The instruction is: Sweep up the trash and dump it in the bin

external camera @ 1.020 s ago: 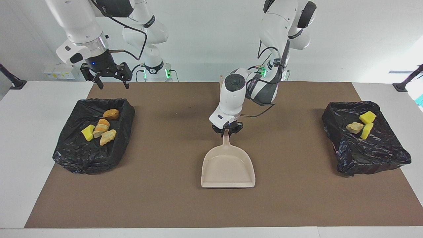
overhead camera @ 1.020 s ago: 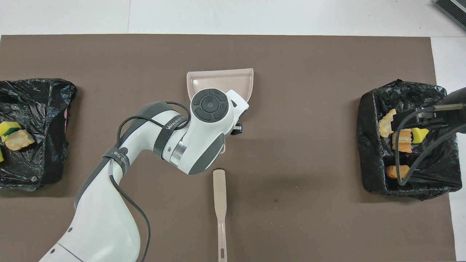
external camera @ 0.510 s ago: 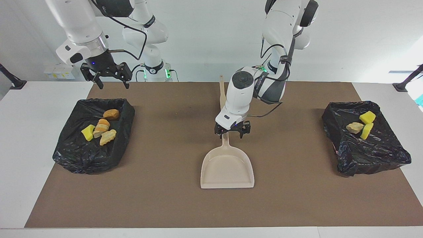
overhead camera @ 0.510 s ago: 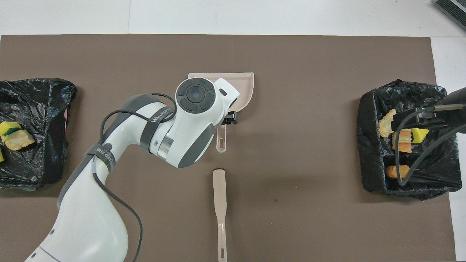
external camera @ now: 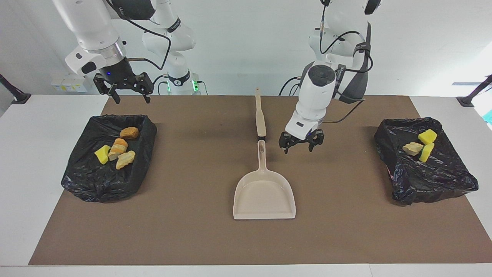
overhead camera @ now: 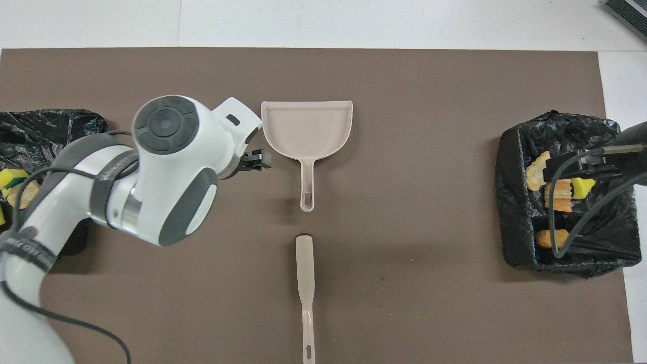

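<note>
Trash sitting in both bins, both grippers hanging empty.

Nearest the robots, the right gripper [external camera: 123, 93] is hovering with jaws spread by its bin [external camera: 78, 181], which holds four trash pieces [external camera: 116, 149]. The brush [external camera: 260, 115] is lying just nearer than the dustpan [external camera: 264, 192]. The left gripper [external camera: 301, 143], jaws spread, is hanging over the mat [external camera: 192, 231] beside the dustpan handle. Three trash chunks [external camera: 421, 145] are lying in the other bin [external camera: 442, 184].
</note>
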Controlling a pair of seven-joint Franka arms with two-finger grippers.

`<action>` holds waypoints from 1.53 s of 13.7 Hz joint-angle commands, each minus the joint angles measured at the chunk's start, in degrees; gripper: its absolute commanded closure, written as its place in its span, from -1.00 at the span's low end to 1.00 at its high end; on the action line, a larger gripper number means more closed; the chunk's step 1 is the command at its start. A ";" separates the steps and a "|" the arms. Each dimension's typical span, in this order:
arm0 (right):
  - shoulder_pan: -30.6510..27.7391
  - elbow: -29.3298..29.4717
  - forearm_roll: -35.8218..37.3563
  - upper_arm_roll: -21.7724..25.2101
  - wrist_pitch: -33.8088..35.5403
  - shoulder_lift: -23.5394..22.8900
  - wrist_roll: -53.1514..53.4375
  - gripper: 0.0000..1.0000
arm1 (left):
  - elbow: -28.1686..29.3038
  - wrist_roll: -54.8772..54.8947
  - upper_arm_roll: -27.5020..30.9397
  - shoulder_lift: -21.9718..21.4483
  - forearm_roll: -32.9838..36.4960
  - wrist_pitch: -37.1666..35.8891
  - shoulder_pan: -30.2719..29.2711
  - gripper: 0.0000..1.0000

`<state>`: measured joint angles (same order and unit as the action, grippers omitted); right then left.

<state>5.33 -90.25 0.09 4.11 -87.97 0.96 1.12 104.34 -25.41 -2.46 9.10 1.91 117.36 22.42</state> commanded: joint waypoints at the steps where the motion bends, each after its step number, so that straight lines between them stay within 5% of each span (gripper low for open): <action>1: -0.58 -1.95 -0.97 -0.24 -1.42 1.41 0.46 -1.00 | 11.05 9.38 -0.35 -12.24 0.81 -0.99 -5.01 -1.00; 6: -0.58 -1.95 -0.97 -0.24 -1.33 1.50 0.46 -1.00 | 10.27 19.77 -0.26 -18.23 0.81 -10.74 -11.42 -1.00; 9: -0.58 -1.95 -0.97 -0.24 -1.33 1.50 0.55 -1.00 | 4.84 20.48 0.00 -18.85 0.81 -16.97 -13.62 -1.00; 14: -0.58 -1.95 -0.97 -0.15 -1.33 1.50 0.55 -1.00 | -6.32 24.70 0.09 -17.63 0.11 -26.47 -15.74 -1.00; 21: -0.58 -1.95 -0.97 -0.24 -1.33 1.50 0.55 -1.00 | -23.91 27.69 0.44 -8.66 0.11 -38.52 -17.15 -1.00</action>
<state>5.32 -90.30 0.09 4.13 -87.97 1.00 1.12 86.33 0.70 -1.70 -3.05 1.94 82.41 6.52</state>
